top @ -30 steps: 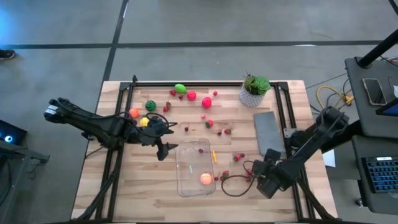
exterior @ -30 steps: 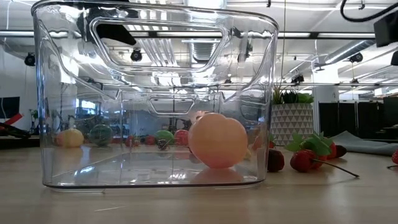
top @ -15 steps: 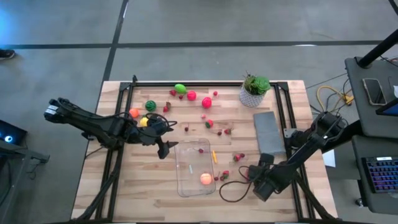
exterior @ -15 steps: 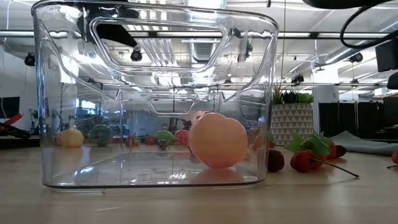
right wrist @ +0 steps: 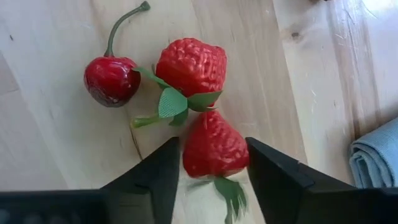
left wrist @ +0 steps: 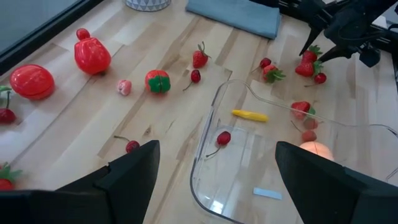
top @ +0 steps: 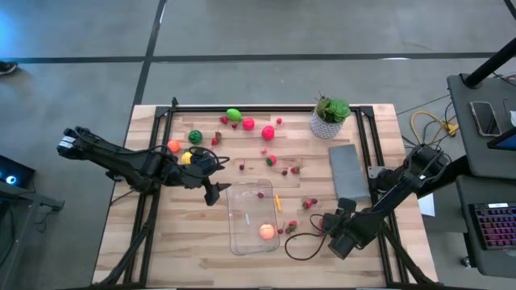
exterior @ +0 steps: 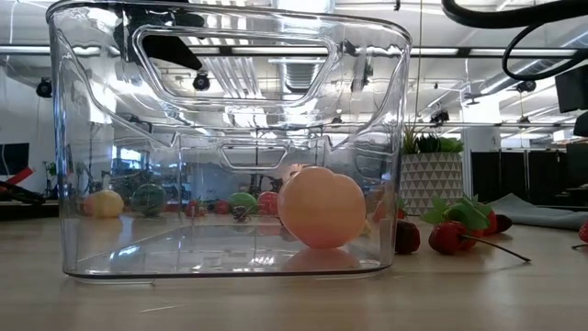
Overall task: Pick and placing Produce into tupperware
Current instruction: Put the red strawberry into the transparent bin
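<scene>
The clear tupperware [top: 254, 217] sits on the wooden table [top: 185, 250], holding an orange fruit [top: 266, 232], a cherry [left wrist: 223, 138] and a light-blue piece [left wrist: 250, 115], while most of the produce lies scattered beyond it. Just to its right, the right gripper [right wrist: 212, 155] has its fingers against both sides of a strawberry [right wrist: 212, 147], beside a second strawberry [right wrist: 190, 66] and a cherry. The left gripper [top: 211, 193] hovers at the container's left corner, fingers spread apart and empty.

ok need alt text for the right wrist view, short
The right pincer has its two dark fingers on either side of a red textured toy strawberry lying on the pale wooden table. A second red strawberry with green leaves and a glossy dark red cherry with a green stem lie just beyond it, and a blue-grey cloth edge shows at one side.
</scene>
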`<action>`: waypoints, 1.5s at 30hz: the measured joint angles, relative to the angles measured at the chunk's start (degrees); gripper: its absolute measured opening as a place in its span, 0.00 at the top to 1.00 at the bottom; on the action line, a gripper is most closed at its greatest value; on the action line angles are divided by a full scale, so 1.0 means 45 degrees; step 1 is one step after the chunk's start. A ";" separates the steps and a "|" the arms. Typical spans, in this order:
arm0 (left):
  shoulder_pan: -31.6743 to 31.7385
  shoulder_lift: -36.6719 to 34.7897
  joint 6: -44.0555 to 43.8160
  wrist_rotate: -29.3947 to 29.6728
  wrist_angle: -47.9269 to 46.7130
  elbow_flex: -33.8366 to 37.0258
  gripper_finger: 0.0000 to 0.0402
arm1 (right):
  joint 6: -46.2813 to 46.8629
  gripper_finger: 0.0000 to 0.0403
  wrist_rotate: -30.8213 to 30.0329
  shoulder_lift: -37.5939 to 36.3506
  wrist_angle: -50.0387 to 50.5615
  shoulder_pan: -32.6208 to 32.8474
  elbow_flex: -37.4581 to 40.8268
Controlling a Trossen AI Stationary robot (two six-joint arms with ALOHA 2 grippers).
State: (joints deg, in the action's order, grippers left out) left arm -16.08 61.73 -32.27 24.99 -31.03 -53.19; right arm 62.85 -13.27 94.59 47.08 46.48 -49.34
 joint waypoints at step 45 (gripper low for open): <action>-0.0023 -0.4364 -0.7281 0.0845 -0.7912 0.2556 0.24 | -0.6713 0.64 0.4125 0.3695 -0.0924 -0.7600 -1.0138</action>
State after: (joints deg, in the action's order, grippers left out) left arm -16.18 42.10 -65.04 28.80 -66.63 -41.69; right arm 32.64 5.30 111.21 42.92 12.28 -94.96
